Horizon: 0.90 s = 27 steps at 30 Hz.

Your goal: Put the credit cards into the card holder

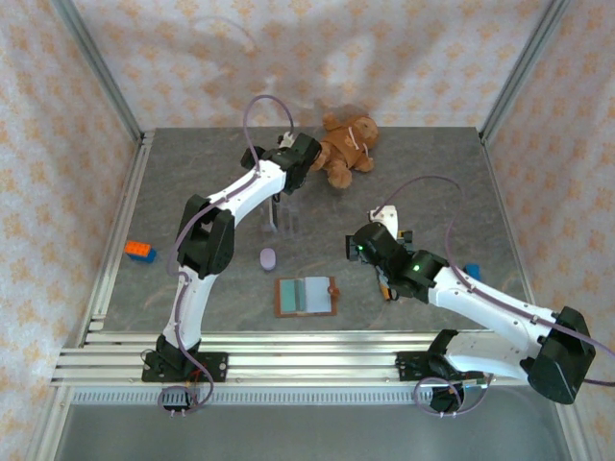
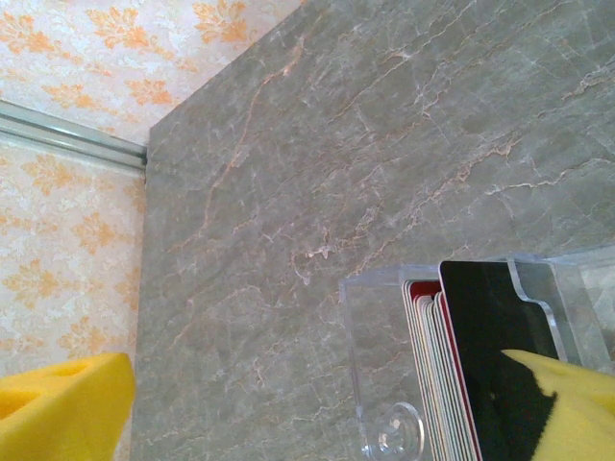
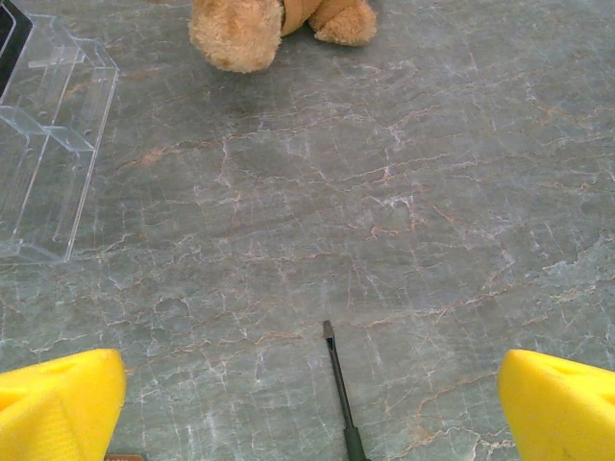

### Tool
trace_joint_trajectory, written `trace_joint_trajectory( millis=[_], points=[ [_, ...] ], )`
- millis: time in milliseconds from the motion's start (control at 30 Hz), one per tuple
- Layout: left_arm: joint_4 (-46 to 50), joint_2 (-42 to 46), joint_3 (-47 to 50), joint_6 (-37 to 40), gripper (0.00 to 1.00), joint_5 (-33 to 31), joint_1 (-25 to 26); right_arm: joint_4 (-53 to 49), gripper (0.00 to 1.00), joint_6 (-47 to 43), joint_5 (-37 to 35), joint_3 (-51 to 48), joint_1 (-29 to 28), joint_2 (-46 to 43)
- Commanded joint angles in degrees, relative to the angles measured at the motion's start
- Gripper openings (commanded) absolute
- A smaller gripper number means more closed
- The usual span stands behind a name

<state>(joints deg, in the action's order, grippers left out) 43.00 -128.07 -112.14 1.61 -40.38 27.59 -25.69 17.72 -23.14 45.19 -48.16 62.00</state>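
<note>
Left gripper (image 2: 317, 363): yellow fingers (image 2: 58, 403) spread wide, nothing grasped. Between them, close to the right-hand finger, the cards (image 2: 447, 384) stand on edge in a clear stand (image 2: 380, 355). A black card (image 2: 490, 327) is at the front of the stack, with pale and red-edged ones packed behind it. The right-hand pad overlaps the black card's lower corner; cannot tell whether it touches. The left-hand finger is well apart from the stand, over bare table (image 2: 384, 144).

Right gripper (image 3: 312, 403): fingers (image 3: 562, 408) released and wide, holding nothing. A screwdriver (image 3: 336, 384) lies on the table between them, nearer the middle, tip pointing away. Ahead and to the left of the fingers is the clear stand's empty side. Straight ahead, well apart, is a teddy bear (image 3: 235, 34).

Wallet (image 1: 306, 296): open and flat, pale pockets up, well apart from both sets of fingers, lying between the two arms on the side toward their bases.
</note>
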Motion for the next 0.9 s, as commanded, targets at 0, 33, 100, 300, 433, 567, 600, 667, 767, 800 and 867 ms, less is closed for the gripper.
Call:
trace_joint_trajectory(
  millis=[0,33,100,300,433,567,600,667,767,800,867],
  points=[
    [1.8,-0.3,-1.8,0.3,0.93,-0.8,-0.2,-1.4,0.99,0.0,-1.8,-0.1,0.3,0.1],
    [2.2,-0.5,-2.1,0.3,0.90,-0.2,-0.3,-1.5,0.99,0.1,-1.7,-0.2,0.2,0.1],
    [3.1,-1.1,-2.8,0.0,0.86,0.3,-0.2,-1.5,0.99,0.2,-1.8,-0.3,0.3,0.0],
    [5.6,-1.9,-4.1,-2.0,0.92,4.4,-0.1,-1.6,0.99,0.5,-1.6,-0.3,0.2,0.0],
    [5.2,-2.3,-3.3,-3.2,0.96,4.8,-0.3,-1.4,0.99,0.5,-1.4,-0.1,0.3,0.3],
    [7.2,-3.8,-4.4,-4.3,0.98,3.8,-0.4,-1.4,0.99,0.5,-1.2,0.1,0.3,0.6],
    [7.3,-4.0,-4.2,-4.5,0.98,4.8,-0.5,-1.4,0.99,0.5,-1.2,0.0,0.3,0.6],
    [7.3,-4.3,-4.3,-4.8,0.99,6.7,-0.7,-1.4,0.99,0.4,-1.2,0.0,0.3,0.6],
    [7.8,-4.8,-4.4,-5.8,0.99,8.4,-1.1,-1.6,0.99,0.4,-1.2,0.2,0.3,0.7],
    [8.0,-4.9,-4.5,-6.0,0.99,8.3,-1.2,-1.7,0.99,0.3,-1.3,0.2,0.3,0.7],
    [8.2,-4.8,-4.5,-6.5,0.98,7.5,-1.3,-1.8,0.99,0.4,-1.4,0.2,0.3,0.5]
  ],
)
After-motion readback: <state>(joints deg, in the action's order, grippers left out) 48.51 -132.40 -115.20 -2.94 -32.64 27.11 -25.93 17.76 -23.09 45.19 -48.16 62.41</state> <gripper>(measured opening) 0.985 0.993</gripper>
